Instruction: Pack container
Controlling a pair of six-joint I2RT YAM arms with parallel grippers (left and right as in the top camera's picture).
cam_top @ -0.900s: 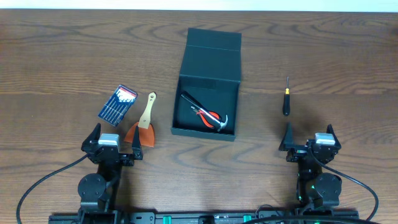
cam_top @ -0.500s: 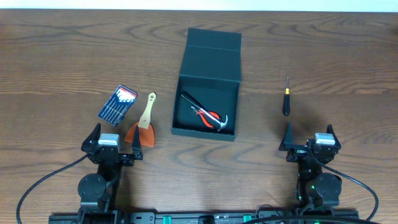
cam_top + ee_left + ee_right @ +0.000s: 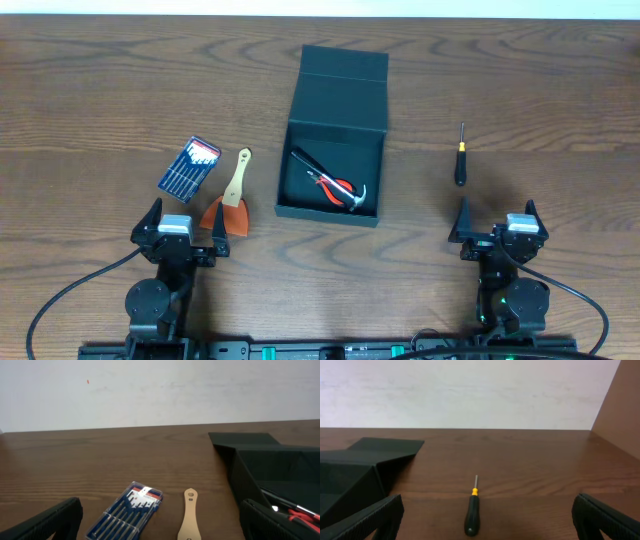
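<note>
Left claw (image 3: 186, 216): spread wide at the near edge of the desk (image 3: 100, 80), holding nothing.
Case (image 3: 189, 164): blue, flat on the desk, just beyond the left claw and tilted.
Scraper (image 3: 232, 195): wooden handle, orange blade, between the case and the container; the blade lies close to the left claw's right finger.
Container (image 3: 340, 135): mid-desk, lid (image 3: 342, 85) thrown back away from the arms, mouth open.
Contents: a hammer (image 3: 358, 197) and red-handled pliers (image 3: 338, 186) lie crossed on its floor.
Screwdriver (image 3: 461, 160): black handle with a yellow collar, alone to the right of the container, straight ahead of the right claw.
Right claw (image 3: 497, 215): also wide open and empty, parked at the near edge.
Change: none over the last second; neither arm has stirred and nothing has shifted.
Meaning: packing looks paused, with the case, scraper and screwdriver not yet in.
Hidden: the left wrist view cuts off the scraper's blade and most of the container; the right wrist view shows its outer wall, lid and part of its inside. How hammer and pliers overlap is hard to tell.
</note>
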